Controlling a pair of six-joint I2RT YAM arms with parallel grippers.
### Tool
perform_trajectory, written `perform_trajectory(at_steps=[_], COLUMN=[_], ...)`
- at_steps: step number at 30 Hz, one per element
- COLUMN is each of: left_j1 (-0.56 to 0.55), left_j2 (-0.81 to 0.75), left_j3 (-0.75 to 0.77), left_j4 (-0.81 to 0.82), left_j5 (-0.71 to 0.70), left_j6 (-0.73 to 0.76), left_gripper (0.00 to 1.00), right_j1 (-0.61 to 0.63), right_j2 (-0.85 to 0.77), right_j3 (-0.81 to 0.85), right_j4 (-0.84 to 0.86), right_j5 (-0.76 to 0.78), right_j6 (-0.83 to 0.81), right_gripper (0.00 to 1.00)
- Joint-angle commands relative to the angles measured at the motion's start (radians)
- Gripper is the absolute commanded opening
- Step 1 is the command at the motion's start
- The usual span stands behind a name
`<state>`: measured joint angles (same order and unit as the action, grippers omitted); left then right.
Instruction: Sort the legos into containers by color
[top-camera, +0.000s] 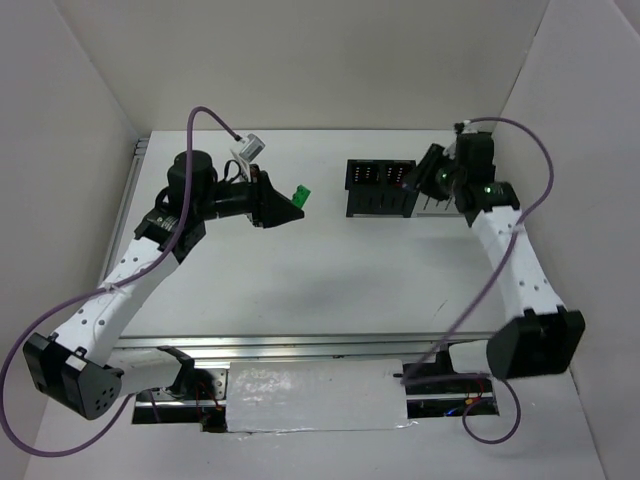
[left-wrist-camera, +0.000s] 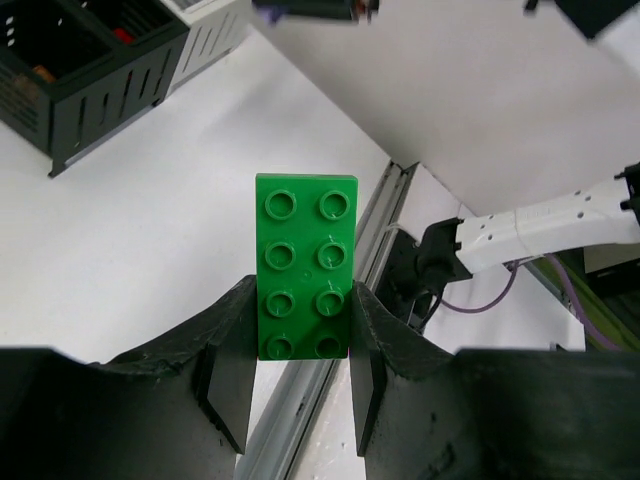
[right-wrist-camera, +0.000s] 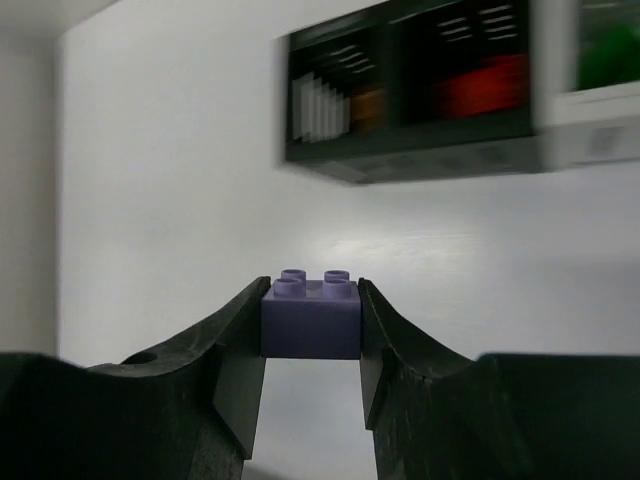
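Left pincer (left-wrist-camera: 303, 325) clamped on green lego (left-wrist-camera: 305, 250), right pincer (right-wrist-camera: 311, 310) — purple lego (right-wrist-camera: 311, 325) pinched

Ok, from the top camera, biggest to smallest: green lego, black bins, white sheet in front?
1. white sheet, biggest
2. black bins
3. green lego, clearly smallest, even though it is held up a bit nearer the camera
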<state>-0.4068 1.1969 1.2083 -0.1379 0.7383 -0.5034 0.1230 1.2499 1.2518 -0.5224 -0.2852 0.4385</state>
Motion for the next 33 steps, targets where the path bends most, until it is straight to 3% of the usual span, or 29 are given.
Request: perform_trajectory(at_steps=[1,3,8,11,23,26,29,30,33], left_j1=[0.002,0.000,0.000,0.000,-0.003,-0.003,-0.003,-0.004,-0.003], left_j2=[-0.020,-0.031,-0.040,-0.057,-0.053,-0.033,-0.020,-0.020,-0.023], left_j3=[0.036,0.034,0.051,0.042,0.020,0.037,0.040,0.039,0.033], left_j4=[-0.058,-0.072,-0.153,-0.180,-0.184,-0.184,-0.174,-0.172,-0.154], left_j5=[-0.040,-0.045,-0.025,-0.004,0.055,0.076,0.093,0.101,0.105], left_j6=[0.035,0.051,0.098,0.112,0.115,0.120,0.123,0.121,0.118], left_gripper=[0.00,0.00,0.00,0.00,0.00,0.00,0.00,0.00,0.00], right_j1=[-0.115,-0.164,-0.263,-0.290,-0.326,-0.326,-0.326,-0.326,-0.327], right_j2=[0.144,0.232,0.442,0.526,0.730,0.746,0.752,0.755,0.757], right_j3=[0.153,0.211,0.457,0.567,0.742,0.756,0.761,0.764,0.776], right_j4=[-0.215,-0.229,-0.309,-0.329,-0.337,-0.329,-0.326,-0.323,-0.326], right_j5=[0.432,0.546,0.645,0.621,0.531,0.497,0.482,0.477,0.474], right_j6=[0.108,0.111,0.131,0.117,0.071,0.063,0.060,0.059,0.054], right_gripper=[0.00,0.00,0.01,0.02,0.16,0.30,0.51,0.64,0.83])
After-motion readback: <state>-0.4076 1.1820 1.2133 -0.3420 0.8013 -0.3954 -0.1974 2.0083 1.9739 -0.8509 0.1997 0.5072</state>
